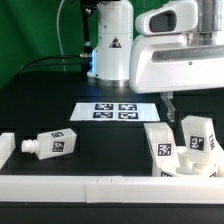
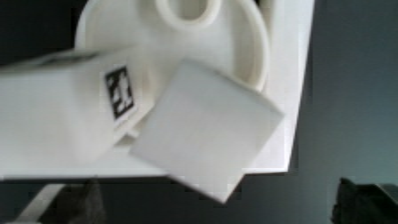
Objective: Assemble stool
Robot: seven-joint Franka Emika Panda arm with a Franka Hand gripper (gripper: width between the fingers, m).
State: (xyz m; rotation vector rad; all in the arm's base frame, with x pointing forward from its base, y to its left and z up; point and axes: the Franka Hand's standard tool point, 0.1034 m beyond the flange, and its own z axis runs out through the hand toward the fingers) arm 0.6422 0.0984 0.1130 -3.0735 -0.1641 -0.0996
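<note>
Green backdrop behind far side, at exterior view's left. Black matte tabletop spans scene. Marker board lies flat mid-tabletop. Long white rail runs along near edge. Dark cables trail far left. Light bright, even; white surfaces glare.

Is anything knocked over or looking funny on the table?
Yes. One stubby white plastic stool leg lies tipped on its side at the exterior view's left, all alone, while a second leg and a third leg stand up together at the right.
</note>
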